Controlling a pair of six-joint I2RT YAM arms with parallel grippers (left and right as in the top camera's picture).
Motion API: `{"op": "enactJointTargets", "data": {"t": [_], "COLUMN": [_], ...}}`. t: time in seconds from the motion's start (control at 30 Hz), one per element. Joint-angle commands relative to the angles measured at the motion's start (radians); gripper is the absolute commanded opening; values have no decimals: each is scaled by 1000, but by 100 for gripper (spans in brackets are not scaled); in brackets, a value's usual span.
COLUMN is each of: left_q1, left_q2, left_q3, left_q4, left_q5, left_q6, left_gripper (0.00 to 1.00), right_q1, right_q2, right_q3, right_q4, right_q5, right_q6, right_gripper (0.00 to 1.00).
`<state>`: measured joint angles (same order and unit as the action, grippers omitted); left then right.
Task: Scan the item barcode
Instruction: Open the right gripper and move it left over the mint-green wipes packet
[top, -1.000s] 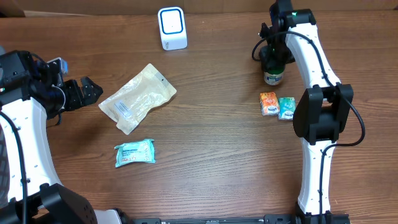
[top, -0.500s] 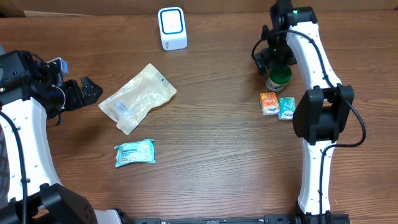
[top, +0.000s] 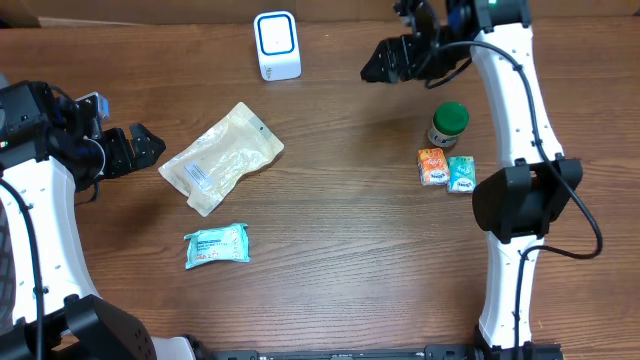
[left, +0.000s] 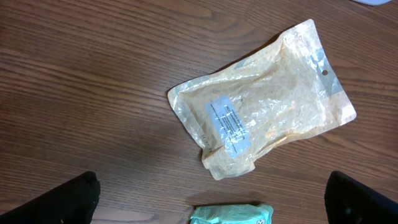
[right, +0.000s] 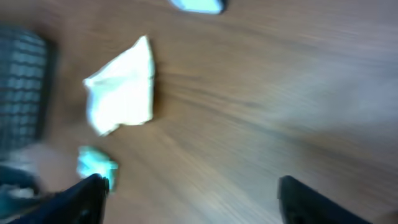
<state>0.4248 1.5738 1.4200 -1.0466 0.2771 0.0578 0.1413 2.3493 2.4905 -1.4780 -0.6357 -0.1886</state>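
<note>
Dark wood-grain tabletop (top: 330, 260) across all views. At its far edge: white barcode scanner (top: 277, 45), upright. Right of centre, green-lidded jar (top: 448, 124) standing upright, just above an orange packet (top: 432, 166) and a teal packet (top: 461, 173) lying side by side; none of the three visible to either wrist camera. Up and left of the jar, apart from it, right gripper (top: 385, 62) over bare wood, pointing left toward the scanner; jaws wide in its own wrist view with nothing between them, though heavily blurred there, so probably empty rather than certainly. At the left side, left gripper (top: 147, 150), jaws spread fully, holding nothing, near a beige pouch (top: 222, 158). Sharp in the left wrist view alone: the pouch's white printed label (left: 227, 124) and hang hole (left: 324, 72), facing up. Below the pouch and apart from it, teal wipes pack (top: 216, 245); only its top edge in the left wrist view, a blurred green smudge in the right.
</note>
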Motion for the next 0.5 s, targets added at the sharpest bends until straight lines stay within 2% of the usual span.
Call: {"op": "enactJointTargets", "data": {"t": [0.0,0.3,0.47], "left_q1": [-6,-6,-6], "left_q2": [-8,-8,-8], "left_q3": [2,2,2], "left_q4": [3,3,3], "left_q5": [4,4,4], "left_q6": [-10,-10,-10], "left_gripper": [100,100,100], "right_q1": [51,285,423], "right_q2": [-16,-16,-16], "right_q3": [-73,-275,-389], "right_q4": [-6,34,147], "right_q5": [-116,0,62], "right_q6": [69,116,296], "right_gripper": [77,68,63]}}
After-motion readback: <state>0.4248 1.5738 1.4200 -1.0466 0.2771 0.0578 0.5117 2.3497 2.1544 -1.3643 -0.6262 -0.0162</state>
